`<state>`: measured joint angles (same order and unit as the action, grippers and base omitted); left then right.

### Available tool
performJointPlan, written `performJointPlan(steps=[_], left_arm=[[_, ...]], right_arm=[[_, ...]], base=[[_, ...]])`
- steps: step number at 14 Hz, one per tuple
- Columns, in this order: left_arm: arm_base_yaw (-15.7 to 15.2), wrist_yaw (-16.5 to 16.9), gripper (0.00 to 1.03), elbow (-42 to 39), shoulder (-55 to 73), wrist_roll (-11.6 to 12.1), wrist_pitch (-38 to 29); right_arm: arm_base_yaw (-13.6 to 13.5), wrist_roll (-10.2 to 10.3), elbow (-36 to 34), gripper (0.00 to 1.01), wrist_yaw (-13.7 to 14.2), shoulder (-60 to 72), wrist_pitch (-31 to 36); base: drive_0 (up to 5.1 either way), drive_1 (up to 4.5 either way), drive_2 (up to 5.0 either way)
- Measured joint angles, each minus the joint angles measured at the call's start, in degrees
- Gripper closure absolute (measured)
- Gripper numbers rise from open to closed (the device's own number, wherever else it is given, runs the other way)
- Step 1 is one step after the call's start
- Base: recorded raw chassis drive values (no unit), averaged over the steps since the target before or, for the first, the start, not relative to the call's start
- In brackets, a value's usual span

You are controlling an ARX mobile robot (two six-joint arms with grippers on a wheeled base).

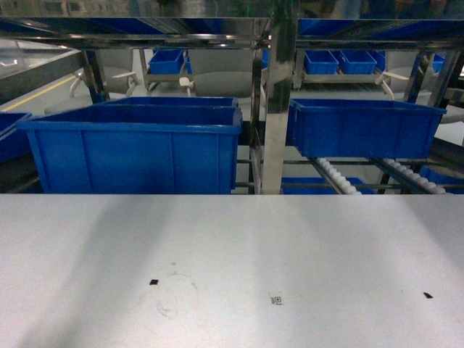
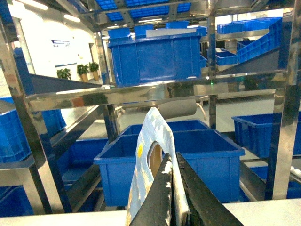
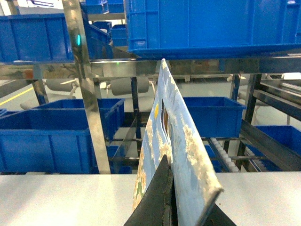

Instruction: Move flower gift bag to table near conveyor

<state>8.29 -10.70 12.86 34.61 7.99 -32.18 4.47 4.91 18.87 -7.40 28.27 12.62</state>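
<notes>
1. While each arm is carrying its own flat paper bag, the left gripper [image 2: 172, 197] is pinching with its fingers [image 2: 157, 197] narrowed onto the lower edge of a flower gift bag [image 2: 148, 160], which is standing upright above them with its cut-out handle hole showing.
2. The right gripper [image 3: 170, 207] is doing likewise: its dark fingers [image 3: 160, 197] are closing on the bottom edge of a second bag [image 3: 176, 141], blue with pale flowery print, folded flat and leaning slightly.
3. Both bags are looking light, thin and only moderately stiff; the card is holding its shape now but is likely bending or creasing under a hard squeeze, and a glossy face may be slipping in the pinch.
4. A hold near a folded edge or beside the handle hole is seeming best, since the open panel is flexing most.
5. Neither bag is showing in the head view, so they are being held off its field, above or short of the bench [image 1: 232, 246].
6. Beyond the bench, the conveyor [image 1: 337, 177] is running its white rollers under blue bins [image 1: 138, 145] in a steel rack.
7. Setting each bag down flat is appearing safer than upright, as it may be toppling.
</notes>
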Motion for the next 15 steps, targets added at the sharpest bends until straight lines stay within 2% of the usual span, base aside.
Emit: performJointPlan(steps=[2, 12, 13, 14, 15], left_arm=[[0.13, 0.42, 1.01, 0.0, 0.0, 0.02, 0.02], [0.2, 0.66, 1.01, -0.02, -0.11, 0.0, -0.13], [0.2, 0.63, 1.01, -0.02, -0.11, 0.02, -0.13], [0.17, 0.61, 1.01, -0.02, -0.11, 0.02, -0.13], [0.17, 0.61, 1.01, -0.02, -0.11, 0.02, -0.13]], right_arm=[[0.04, -0.04, 0.0, 0.99, 0.52, 0.24, -0.26], [0.04, -0.02, 0.0, 0.99, 0.7, 0.13, -0.17], [0.04, -0.02, 0.0, 0.99, 0.68, 0.13, -0.17], [1.16, -0.04, -0.07, 0.99, -1.55, 1.01, 1.05], [4.61, -0.07, -0.39, 0.99, -5.07, 3.63, 5.16]], base=[[0.0, 0.0, 0.0], [-3.8, 4.68, -1.0], [0.0, 0.0, 0.0], [0.0, 0.0, 0.0], [0.0, 0.0, 0.0]])
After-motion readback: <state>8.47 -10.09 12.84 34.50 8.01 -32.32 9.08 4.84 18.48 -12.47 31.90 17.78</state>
